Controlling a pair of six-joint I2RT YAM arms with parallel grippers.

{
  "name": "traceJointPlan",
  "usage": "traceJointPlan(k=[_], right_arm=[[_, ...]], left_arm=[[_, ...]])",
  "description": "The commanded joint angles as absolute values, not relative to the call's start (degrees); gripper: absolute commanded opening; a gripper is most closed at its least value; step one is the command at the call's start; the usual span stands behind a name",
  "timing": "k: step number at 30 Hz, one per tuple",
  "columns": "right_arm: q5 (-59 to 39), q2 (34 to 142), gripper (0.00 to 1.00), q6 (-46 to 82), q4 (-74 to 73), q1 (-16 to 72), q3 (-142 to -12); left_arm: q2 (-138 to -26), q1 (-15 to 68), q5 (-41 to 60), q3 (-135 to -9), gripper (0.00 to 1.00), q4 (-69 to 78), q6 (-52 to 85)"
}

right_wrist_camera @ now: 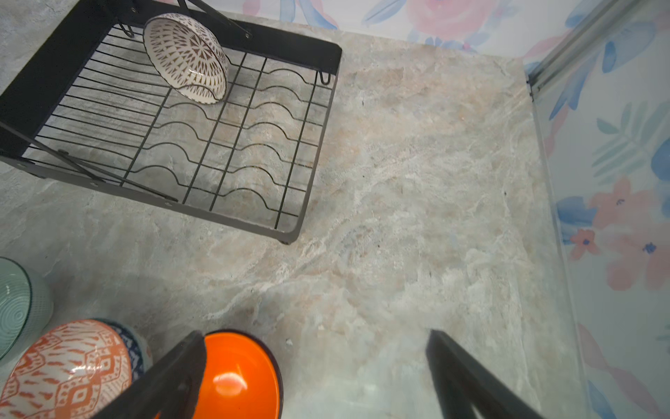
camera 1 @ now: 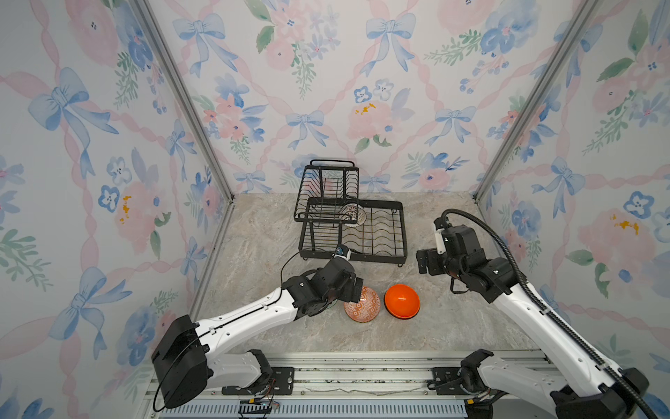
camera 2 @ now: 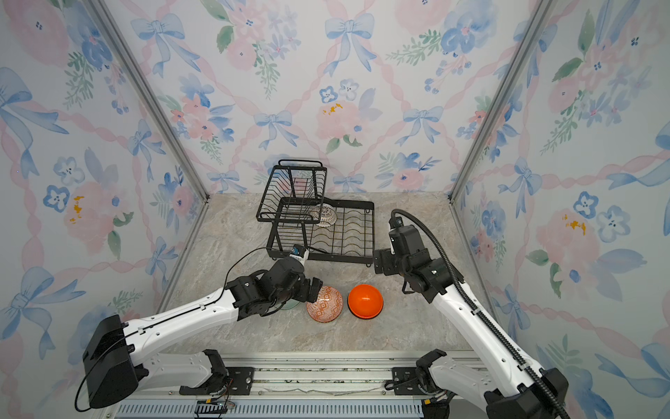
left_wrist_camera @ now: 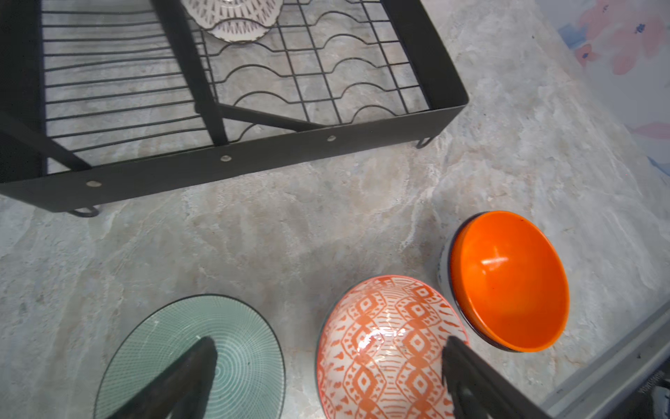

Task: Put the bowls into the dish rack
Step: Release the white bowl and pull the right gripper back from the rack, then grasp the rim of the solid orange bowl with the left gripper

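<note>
The black wire dish rack (camera 1: 373, 255) (camera 2: 340, 257) stands at the back of the table. A white bowl with brown lattice (camera 1: 353, 214) (right_wrist_camera: 185, 58) leans in its lower tray. In front of the rack sit an orange-white patterned bowl (camera 1: 364, 308) (left_wrist_camera: 384, 348), a plain orange bowl (camera 1: 402, 301) (left_wrist_camera: 507, 283) and a pale mint bowl (left_wrist_camera: 203, 359). My left gripper (camera 1: 355, 290) (left_wrist_camera: 328, 342) hangs open, one finger over the mint bowl, the other over the patterned bowl's far rim. My right gripper (camera 1: 422, 261) (right_wrist_camera: 315, 335) is open above bare table beside the orange bowl, holding nothing.
The rack's raised upper basket (camera 1: 328, 192) sits on its left side. Floral walls close in the table on three sides, with metal posts (camera 1: 496, 170) at the back corners. A metal rail (camera 1: 344, 373) runs along the front edge.
</note>
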State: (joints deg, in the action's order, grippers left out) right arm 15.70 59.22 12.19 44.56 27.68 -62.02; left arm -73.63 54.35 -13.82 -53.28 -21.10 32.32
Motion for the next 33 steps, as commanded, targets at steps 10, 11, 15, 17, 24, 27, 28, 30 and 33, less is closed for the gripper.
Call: traceJointPlan(k=[10,11,15,17,24,27,28,30,33], right_arm=[[16.65,55.86,0.97,19.73,60.52,23.49,-60.67],[16.32,55.90,0.97,19.77,60.55,22.91,-60.59],[15.16,56.24,0.97,19.43,60.12,21.13,-60.37],[14.48,56.33,0.97,19.17,59.59,20.47,-60.06],[12.58,56.86,0.97,18.04,58.03,18.82,-59.06],[12.03,56.90,0.97,17.60,57.75,18.48,-59.18],[11.87,56.94,0.97,17.41,57.74,18.44,-59.12],[11.82,56.83,0.97,17.27,57.60,18.22,-59.19],[11.43,56.62,0.97,17.23,57.48,17.94,-59.10]], left_arm=[[-91.52,61.82,-8.26,-67.12,0.95,-21.76,27.96],[-92.62,61.94,-7.97,-67.91,0.94,-21.78,27.95],[-96.59,61.96,-6.69,-71.01,0.84,-21.80,27.24],[-98.38,61.91,-6.09,-72.27,0.76,-21.85,26.77],[-103.89,61.91,-4.66,-75.29,0.58,-22.56,26.40],[-105.50,61.88,-6.46,-76.30,0.55,-23.71,26.87],[-105.98,61.93,-7.11,-76.61,0.55,-24.09,26.85],[-106.55,61.97,-8.89,-76.98,0.53,-24.77,26.83],[-106.99,61.98,-10.45,-77.32,0.52,-25.39,26.82]])
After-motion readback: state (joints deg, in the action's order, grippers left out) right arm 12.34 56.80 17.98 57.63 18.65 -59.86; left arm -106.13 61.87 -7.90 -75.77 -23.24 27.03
